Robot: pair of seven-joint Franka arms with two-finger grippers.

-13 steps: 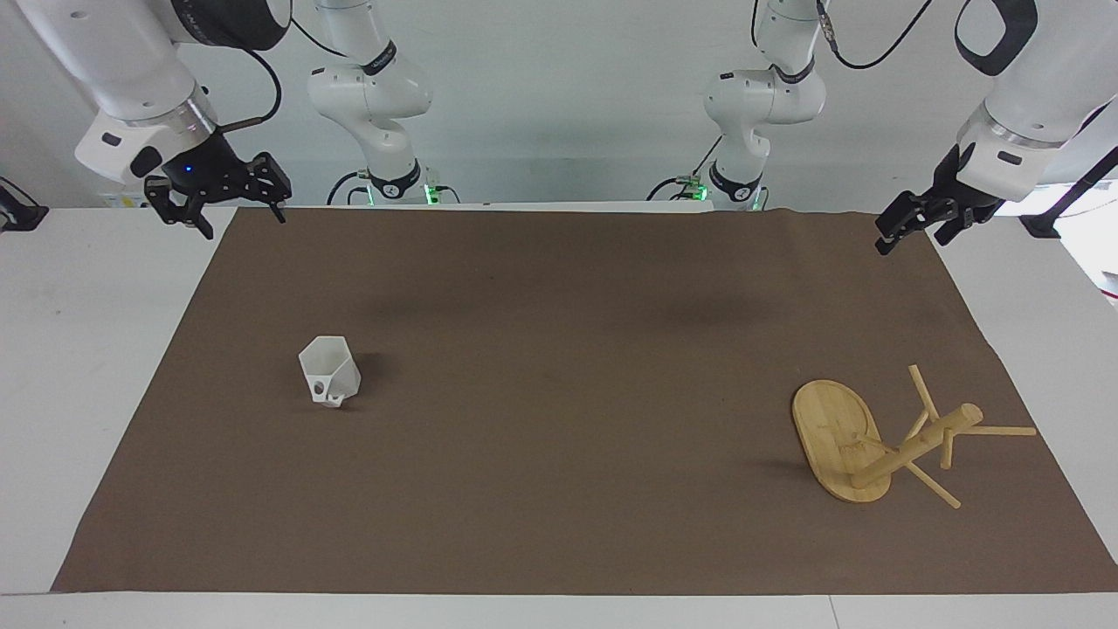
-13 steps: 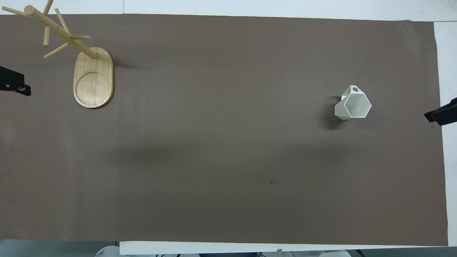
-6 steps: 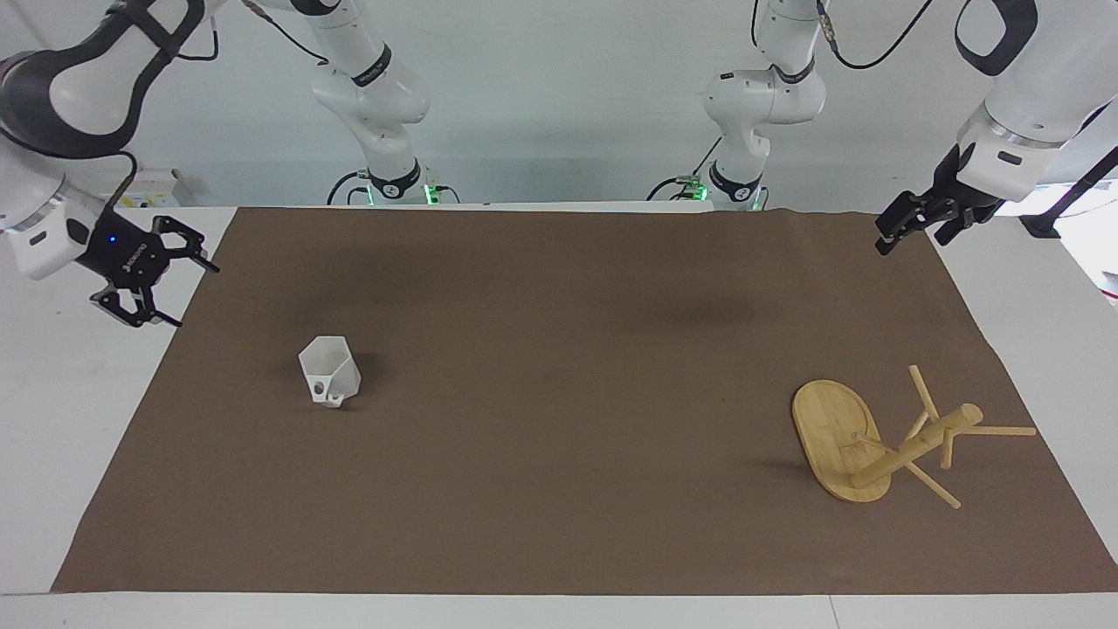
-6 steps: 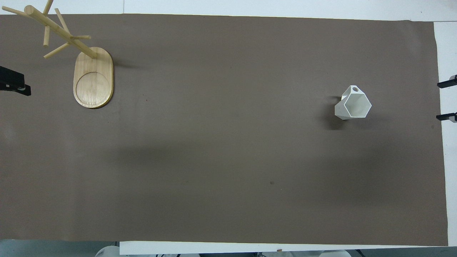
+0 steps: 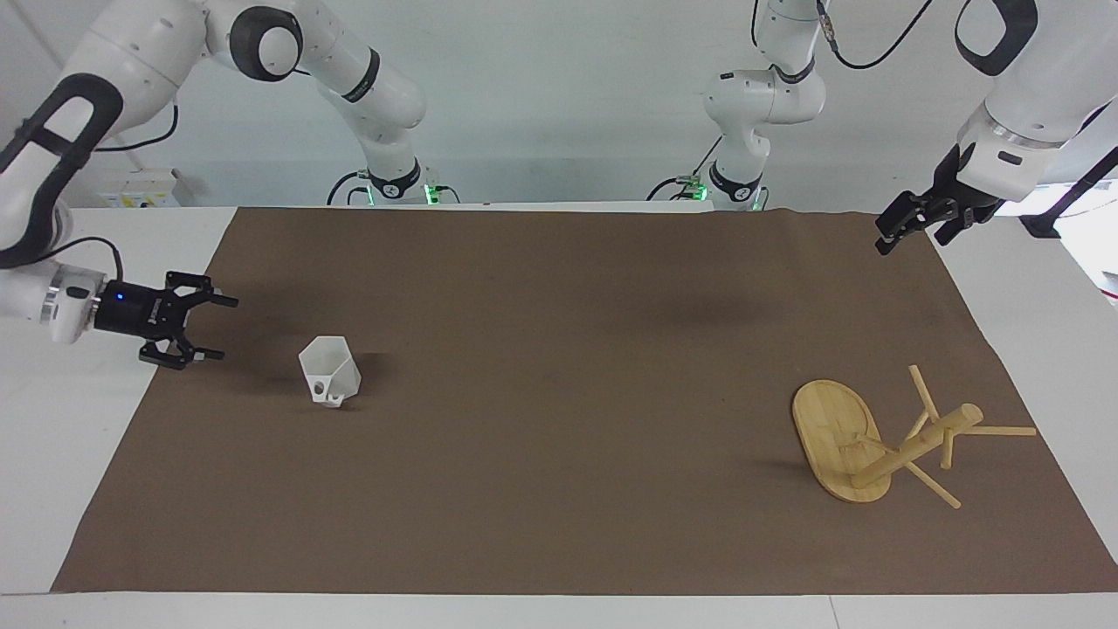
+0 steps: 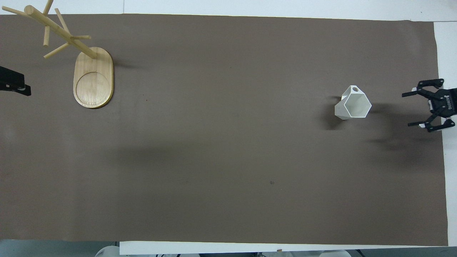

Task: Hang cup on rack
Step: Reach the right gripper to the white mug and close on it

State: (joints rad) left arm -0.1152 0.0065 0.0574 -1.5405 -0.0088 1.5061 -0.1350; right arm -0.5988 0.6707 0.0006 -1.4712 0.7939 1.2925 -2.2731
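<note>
Your right gripper sits low at the left of the facing frame, over the edge of the brown mat, turned sideways with its jaws spread wide and nothing between them, aimed at the cup. That white faceted cup stands upright on the mat in the left-centre of the facing view, apart from the fingertips, its pierced handle turned toward the lower edge of that frame; in the overhead view the cup shows at the right-centre with the right gripper just in from the right border. The rack stands at the lower right of the facing frame, oval base flat on the mat; overhead, the rack is at upper left. Your left gripper waits in the upper right of the facing frame, over the mat's corner, jaws open and empty.
</note>
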